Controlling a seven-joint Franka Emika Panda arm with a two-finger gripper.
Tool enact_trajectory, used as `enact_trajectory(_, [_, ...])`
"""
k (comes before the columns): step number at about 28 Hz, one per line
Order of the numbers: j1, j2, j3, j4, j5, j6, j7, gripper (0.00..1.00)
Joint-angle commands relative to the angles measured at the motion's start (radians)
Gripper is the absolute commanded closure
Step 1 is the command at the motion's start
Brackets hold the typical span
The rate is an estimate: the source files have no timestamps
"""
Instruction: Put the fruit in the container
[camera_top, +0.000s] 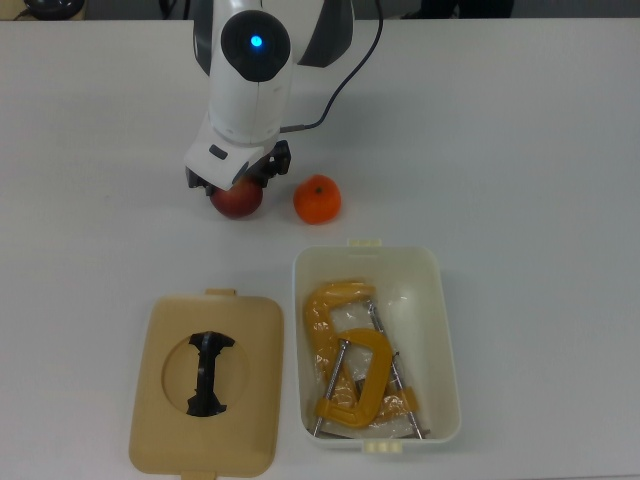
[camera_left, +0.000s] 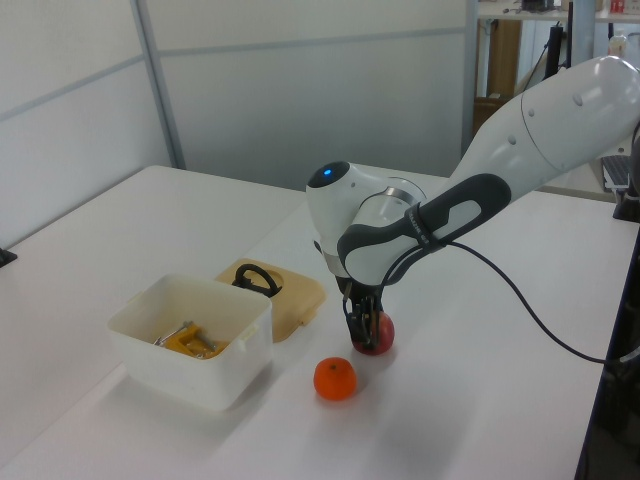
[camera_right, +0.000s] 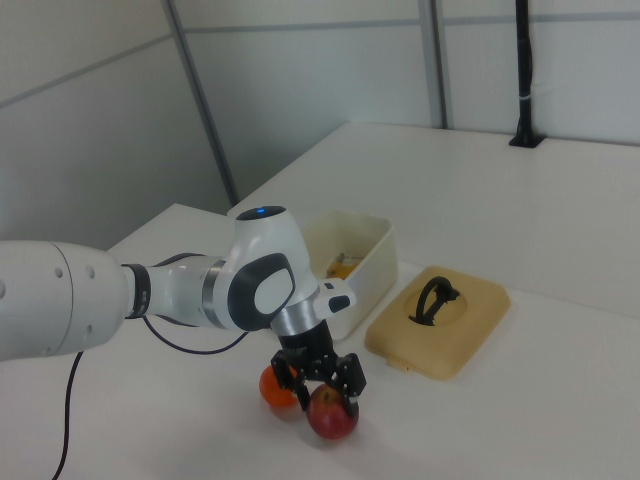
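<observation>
Gripper (camera_right: 318, 385) of the white arm is down over the red apple (camera_top: 236, 200), its black fingers (camera_right: 349, 380) spread apart, one on each side of the fruit; whether they press on the skin cannot be told, and the apple sits on the desk (camera_top: 520, 140). In the top view the arm's wrist hides the upper half of the apple, and only its lower red curve shows. Just beside it, to the top view's right and not touching, lies the orange mandarin (camera_top: 317, 198). Both fruits rest in the middle stretch of the desk, nearer the top view's upper edge than its lower one. Close below the mandarin stands the cream-white container (camera_top: 445, 330), open, its lower short end almost at the top view's lower edge; inside lie yellow-orange C-clamps (camera_top: 345, 365) with metal screws. Beside the container, to the top view's left, the tan lid (camera_top: 255, 400) lies flat with its black handle (camera_top: 208, 372) facing up. A black cable (camera_left: 540, 310) trails from the arm across the desk.
</observation>
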Motion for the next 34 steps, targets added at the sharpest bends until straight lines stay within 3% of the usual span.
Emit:
enact_trajectory(1, [-0.005,-0.025,-0.001,0.083,0.022,-0.005,0.018,0.90])
enact_trajectory(4, [-0.008,-0.024,-0.001,0.156,0.045,-0.005,0.059,0.89])
enact_trajectory(8, [-0.021,-0.018,-0.001,0.257,0.128,0.009,0.079,0.88])
enact_trajectory(13, [-0.013,0.010,0.019,0.328,0.206,0.114,0.091,0.85])
enact_trajectory(18, [0.005,0.058,0.079,0.329,0.193,0.278,0.205,0.82])
enact_trajectory(21, [0.022,0.079,0.096,0.329,0.136,0.325,0.265,0.81])
enact_trajectory(25, [0.044,0.104,0.099,0.331,0.087,0.331,0.320,0.61])
enact_trajectory(28, [0.048,0.111,0.099,0.329,0.070,0.340,0.361,0.07])
enact_trajectory(29, [0.048,0.111,0.099,0.329,0.069,0.340,0.368,0.00])
enact_trajectory(34, [0.045,0.079,0.099,0.328,0.065,0.319,0.365,0.00])
